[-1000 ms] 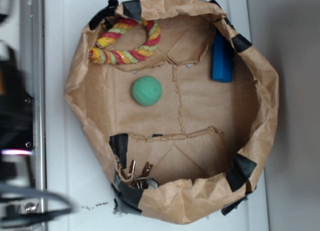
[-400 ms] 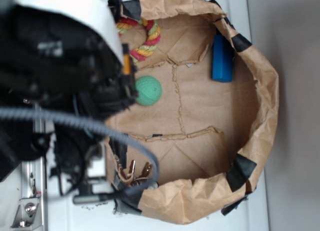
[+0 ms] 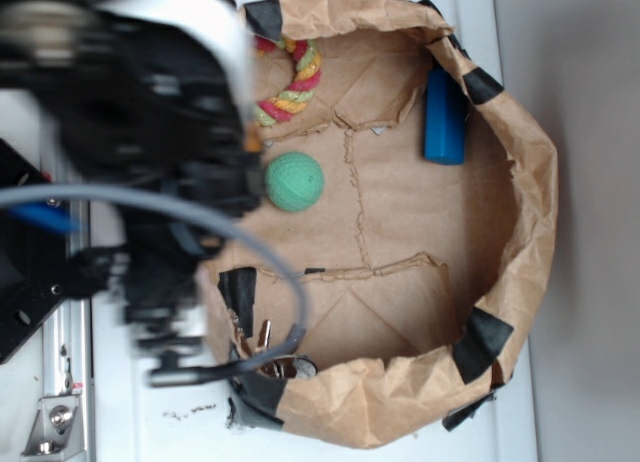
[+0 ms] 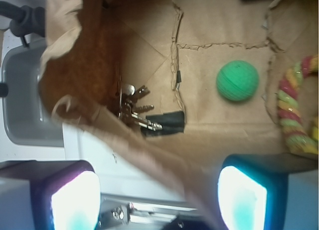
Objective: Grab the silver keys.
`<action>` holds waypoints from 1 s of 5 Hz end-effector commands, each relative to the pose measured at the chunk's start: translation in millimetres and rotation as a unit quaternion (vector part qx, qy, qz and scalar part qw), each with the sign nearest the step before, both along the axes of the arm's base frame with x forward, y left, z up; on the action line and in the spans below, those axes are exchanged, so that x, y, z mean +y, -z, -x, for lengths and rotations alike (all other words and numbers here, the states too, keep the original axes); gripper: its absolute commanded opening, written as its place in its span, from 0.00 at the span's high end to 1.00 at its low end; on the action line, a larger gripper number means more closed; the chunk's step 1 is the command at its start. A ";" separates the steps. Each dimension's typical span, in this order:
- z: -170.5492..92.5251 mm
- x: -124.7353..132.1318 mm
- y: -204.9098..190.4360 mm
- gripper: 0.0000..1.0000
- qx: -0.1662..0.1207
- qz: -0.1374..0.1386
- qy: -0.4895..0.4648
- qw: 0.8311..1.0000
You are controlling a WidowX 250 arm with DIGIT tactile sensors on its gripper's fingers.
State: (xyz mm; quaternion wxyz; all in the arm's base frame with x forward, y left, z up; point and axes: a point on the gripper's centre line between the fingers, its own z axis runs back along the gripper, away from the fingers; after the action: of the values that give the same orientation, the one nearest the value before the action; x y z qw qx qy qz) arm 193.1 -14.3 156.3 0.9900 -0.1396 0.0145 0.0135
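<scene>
The silver keys [image 3: 274,354] lie inside the brown paper bag [image 3: 535,172], against its near-left wall beside a strip of black tape. In the wrist view the silver keys [image 4: 133,108] lie ahead of the fingers, at centre left, next to the black tape [image 4: 164,124]. My gripper [image 4: 158,200] is open, its two bright pads wide apart with only the bag's rim and white table between them. It hangs over the bag's left rim, short of the keys and touching nothing. My arm [image 3: 150,132] is blurred and covers the bag's left side.
A green ball [image 3: 294,181] rests mid-bag, close to the arm. A striped rope ring [image 3: 292,86] lies at the far left and a blue bar [image 3: 445,117] at the far right. The bag's crumpled walls stand up all round. A metal rail [image 3: 58,402] runs along the left.
The arm swung in from the left, where it was out of the bag a second ago, and now covers the bag's left rim. Nothing in the bag has moved.
</scene>
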 end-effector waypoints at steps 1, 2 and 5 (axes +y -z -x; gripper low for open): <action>-46.5 -5.2 -16.7 0.00 -0.036 0.008 -0.016 0.999; -51.1 -4.3 -6.3 0.00 -0.039 0.011 -0.012 0.999; -67.0 14.5 30.9 0.00 -0.013 0.018 -0.013 1.000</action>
State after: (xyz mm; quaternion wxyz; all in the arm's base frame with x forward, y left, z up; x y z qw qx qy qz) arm 253.2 -7.2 112.3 0.9865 -0.1606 0.0273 0.0184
